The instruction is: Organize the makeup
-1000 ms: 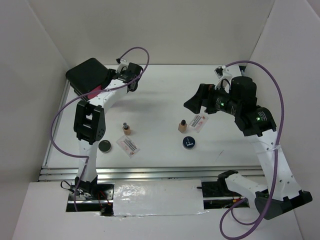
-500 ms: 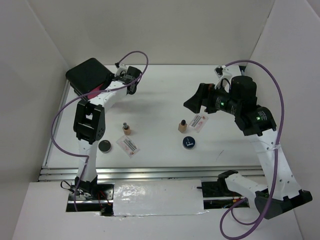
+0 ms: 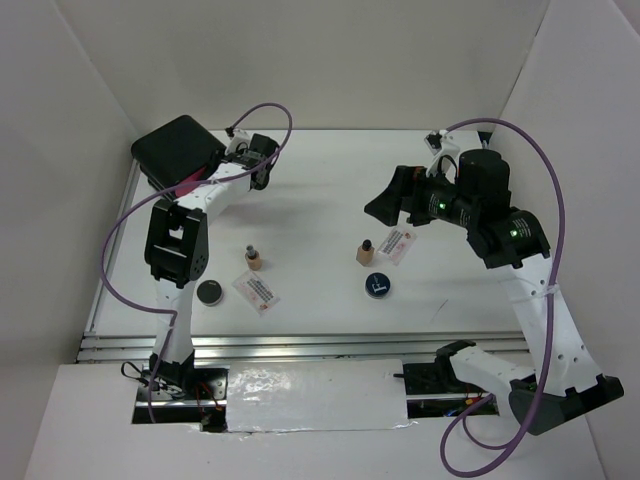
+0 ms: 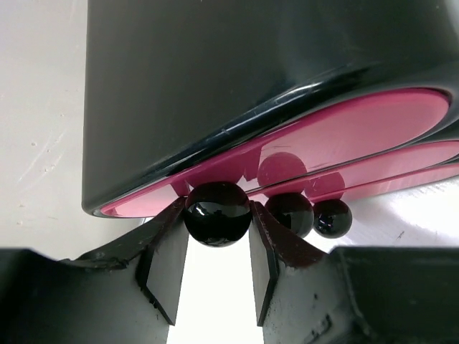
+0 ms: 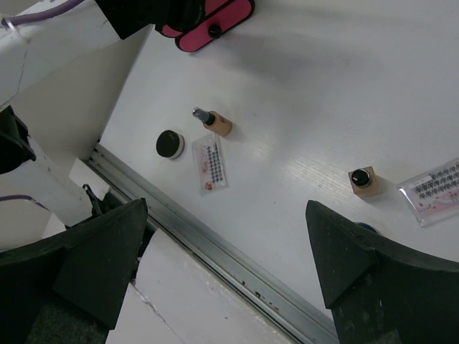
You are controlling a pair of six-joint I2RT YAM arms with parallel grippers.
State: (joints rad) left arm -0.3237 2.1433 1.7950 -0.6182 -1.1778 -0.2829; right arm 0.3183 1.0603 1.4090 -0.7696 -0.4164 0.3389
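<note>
When looked at from the left wrist, shows the left fingers [image 4: 217, 236] pressed against both sides of the nearest black knob [image 4: 217, 213] on the pink drawer fronts [image 4: 358, 122] of the black box [image 4: 237, 79], grasping it. Shows two more knobs [image 4: 290, 213] just beside the first, and no drawer visibly pulled out. Reads as the opening step: getting a drawer out so as to have somewhere to put things away.

From the right wrist, shows the right fingers [image 5: 226, 215] spread wide and holding nothing, high over the tabletop [image 5: 301, 86]. Takes in below them a tan bottle [image 5: 215, 122], a black compact [image 5: 169, 144] near it, a white packet [image 5: 212, 164] just beside both, a second bottle [image 5: 363, 179] seen cap-on from above, and a second packet [image 5: 437, 191] at the right edge. Leaves the blue-rimmed compact [image 3: 377, 285] almost wholly hidden behind a finger.

From above, confirms all six pieces loose on the tabletop, well apart from the box in the far left corner: three toward the left, three toward the right, with the blue-rimmed compact just in front of the second bottle. Puts nothing in the box, as far as can be told. Leaves nearly everything to do: drawer out, six pieces carried across and sorted, drawer closed.
</note>
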